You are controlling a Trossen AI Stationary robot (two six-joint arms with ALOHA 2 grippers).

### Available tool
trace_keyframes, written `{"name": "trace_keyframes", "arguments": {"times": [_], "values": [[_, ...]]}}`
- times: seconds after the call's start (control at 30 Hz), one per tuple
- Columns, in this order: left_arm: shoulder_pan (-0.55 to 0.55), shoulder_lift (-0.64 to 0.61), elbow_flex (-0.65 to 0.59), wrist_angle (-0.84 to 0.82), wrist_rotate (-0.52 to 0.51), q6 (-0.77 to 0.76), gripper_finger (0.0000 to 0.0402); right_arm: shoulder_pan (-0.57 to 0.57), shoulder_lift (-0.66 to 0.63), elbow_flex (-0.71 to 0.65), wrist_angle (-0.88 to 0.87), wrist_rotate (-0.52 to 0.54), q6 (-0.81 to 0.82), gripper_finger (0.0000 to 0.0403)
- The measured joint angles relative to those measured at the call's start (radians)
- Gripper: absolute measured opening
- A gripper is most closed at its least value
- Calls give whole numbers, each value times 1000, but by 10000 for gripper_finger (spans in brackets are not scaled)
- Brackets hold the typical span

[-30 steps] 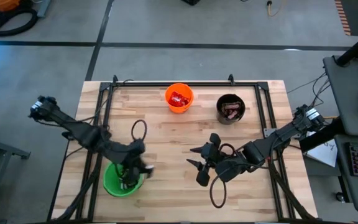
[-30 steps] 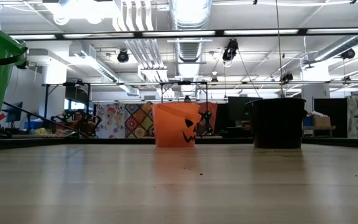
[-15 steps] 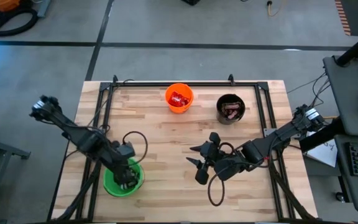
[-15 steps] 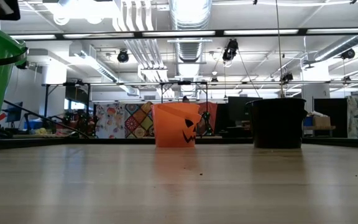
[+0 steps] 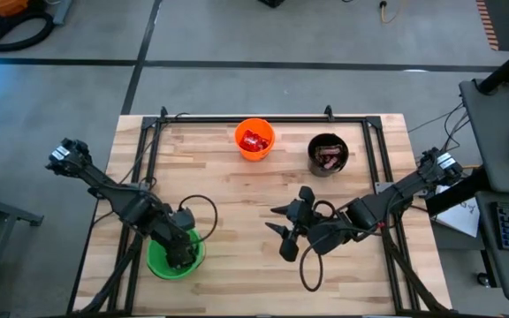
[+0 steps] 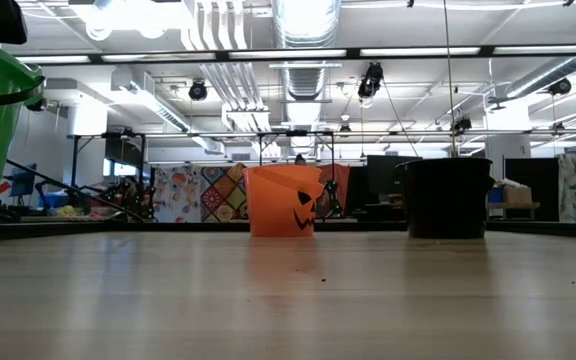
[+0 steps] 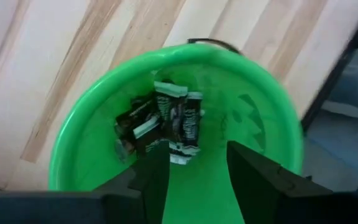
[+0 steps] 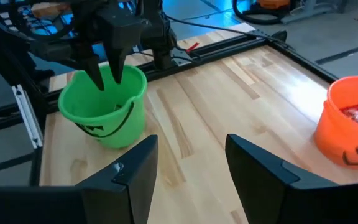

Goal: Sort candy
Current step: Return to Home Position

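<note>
My left gripper (image 7: pixel 197 180) is open and empty, pointing down over the mouth of the green cup (image 7: pixel 98 162). Several dark mini bars with pale print (image 7: pixel 166 121) lie on the cup's bottom. In the high view the gripper (image 5: pixel 179 252) stands above the cup (image 5: pixel 162 262) near the table's near left. My right gripper (image 5: pixel 283 234) is open and empty above the table's middle, fingers toward the left. Red candy (image 5: pixel 254 140) lies in the orange cup (image 5: pixel 254 150), and reddish-brown bars (image 5: pixel 329 157) lie in the black cup (image 5: pixel 329 168).
The orange cup (image 6: pixel 286 200) and the black cup (image 6: pixel 446 197) stand side by side at the far edge. A black metal frame (image 5: pixel 263 118) runs along the table's far edge and sides. Bare wood lies between the cups and the grippers.
My left gripper has gone a little toward the table's left and down, from beside the green cup's right rim to over its mouth.
</note>
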Motion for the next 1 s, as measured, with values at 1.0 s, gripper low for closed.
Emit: {"name": "trace_keyframes", "arguments": {"times": [1.0], "values": [[36,-545,-320,878,-503,848,35,-223,-307,-173,163,-382,-432,182]]}}
